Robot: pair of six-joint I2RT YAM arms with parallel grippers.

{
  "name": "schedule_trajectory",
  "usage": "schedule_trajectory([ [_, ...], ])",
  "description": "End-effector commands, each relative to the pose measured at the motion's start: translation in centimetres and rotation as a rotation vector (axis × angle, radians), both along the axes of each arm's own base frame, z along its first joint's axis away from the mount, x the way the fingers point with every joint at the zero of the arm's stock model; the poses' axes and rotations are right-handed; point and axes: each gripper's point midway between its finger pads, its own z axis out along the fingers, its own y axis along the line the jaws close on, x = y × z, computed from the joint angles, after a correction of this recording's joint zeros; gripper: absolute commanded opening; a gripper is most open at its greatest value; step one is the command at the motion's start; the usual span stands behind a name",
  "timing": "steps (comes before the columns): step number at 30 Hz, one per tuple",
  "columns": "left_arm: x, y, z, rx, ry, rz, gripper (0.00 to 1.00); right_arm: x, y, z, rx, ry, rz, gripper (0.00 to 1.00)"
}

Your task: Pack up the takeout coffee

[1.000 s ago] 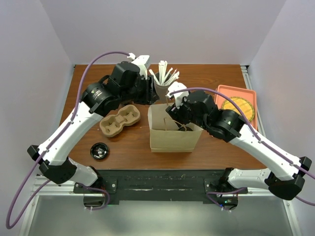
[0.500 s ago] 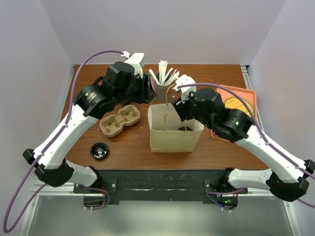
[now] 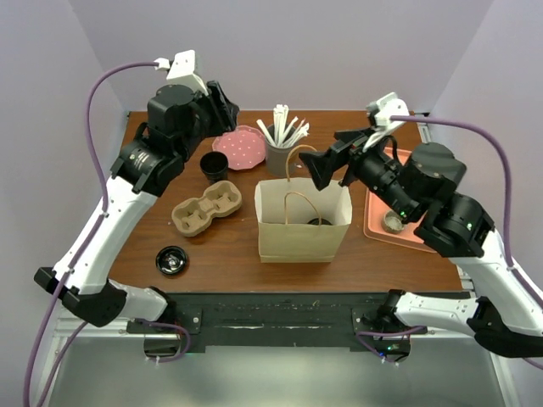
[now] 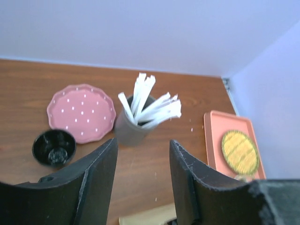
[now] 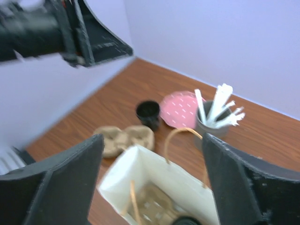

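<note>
Both arms pull clear of the paper bag (image 3: 301, 242), a second after working at its mouth. At left, the left gripper (image 4: 143, 140), which had been low at the bag's rear left corner, has swung up and back toward the rear wall. Its fingers are partly spread with nothing between them, and its camera looks down on the lidless cup (image 4: 54, 146), the pink plate (image 4: 81, 112) and the cup of white sticks (image 4: 136, 126). The carrier (image 3: 206, 208) and the loose lid (image 3: 172, 260) lie where they were on the near left. At centre the bag stands upright and open, and the coffee (image 3: 321, 222) shows as a dark round shape on its floor, toward the right side. At right, the right gripper (image 5: 152, 140), which had reached into the bag, has lifted out and risen almost straight up above the bag's rear right edge. That arm is cocked high and the claw is wide and empty. With the cup apparently let go inside the bag, the packing looks all but done.
</note>
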Motion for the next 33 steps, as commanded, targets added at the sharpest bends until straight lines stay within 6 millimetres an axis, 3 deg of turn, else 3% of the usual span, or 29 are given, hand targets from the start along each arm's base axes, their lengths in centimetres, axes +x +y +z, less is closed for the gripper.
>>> schedule_trajectory([
  [1, 3.5, 0.3, 2.6, -0.069, -0.136, 0.046, 0.53, -1.0, -0.6, 4.6, 0.217, -0.041, 0.008, 0.99],
  [4, 5.5, -0.3, 2.0, -0.051, -0.144, 0.023, 0.55, -1.1, -1.6, 4.3, 0.23, -0.036, -0.019, 0.99],
  [5, 6.1, -0.3, 1.7, -0.043, -0.14, 0.027, 0.56, -0.9, -1.6, 3.3, 0.215, -0.028, -0.034, 0.99],
  [11, 12.3, 3.1, -3.4, -0.045, -0.046, 0.092, 0.57, -1.3, -3.5, 3.8, 0.236, -0.076, -0.074, 0.99],
  [12, 13.6, 3.3, -4.9, -0.029, -0.025, 0.094, 0.57, -1.4, -3.8, 3.9, 0.235, -0.079, -0.08, 0.99],
  [14, 15.2, 3.6, -5.2, -0.009, -0.041, 0.071, 0.58, -1.5, -4.1, 4.4, 0.228, -0.092, -0.086, 0.99],
  [15, 16.4, 3.4, -6.8, 0.005, -0.018, 0.064, 0.58, -1.5, -4.2, 4.2, 0.211, -0.088, -0.087, 0.99],
  [17, 17.9, 3.5, -6.9, 0.004, -0.031, 0.039, 0.58, -1.6, -4.5, 4.6, 0.2, -0.094, -0.093, 0.99],
  [18, 19.0, 3.4, -8.5, 0.006, -0.008, 0.032, 0.57, -1.6, -4.6, 4.5, 0.193, -0.089, -0.098, 0.99],
  [20, 20.3, 3.3, -9.2, -0.005, -0.005, 0.018, 0.57, -1.7, -5.2, 4.6, 0.188, -0.086, -0.113, 0.99],
  [21, 21.2, 3.0, -10.8, -0.003, 0.018, 0.008, 0.57, -1.7, -5.4, 4.4, 0.184, -0.082, -0.119, 0.99],
  [23, 22.1, 2.0, -11.2, -0.017, 0.001, -0.043, 0.56, -1.7, -5.7, 4.3, 0.176, -0.081, -0.134, 0.99],
  [24, 22.8, 1.4, -12.6, -0.018, 0.016, -0.069, 0.56, -1.7, -5.9, 4.1, 0.168, -0.075, -0.14, 0.99],
  [26, 23.2, -0.5, -12.1, -0.051, -0.019, -0.169, 0.52, -1.5, -6.0, 3.6, 0.148, -0.073, -0.152, 0.99],
  [27, 23.7, -1.2, -12.9, -0.065, -0.01, -0.194, 0.5, -1.3, -5.8, 3.4, 0.138, -0.068, -0.155, 0.99],
  [33, 22.7, -3.9, -14.2, -0.119, -0.003, -0.318, 0.5, -0.6, -5.1, 3.2, 0.11, -0.067, -0.158, 0.99],
])
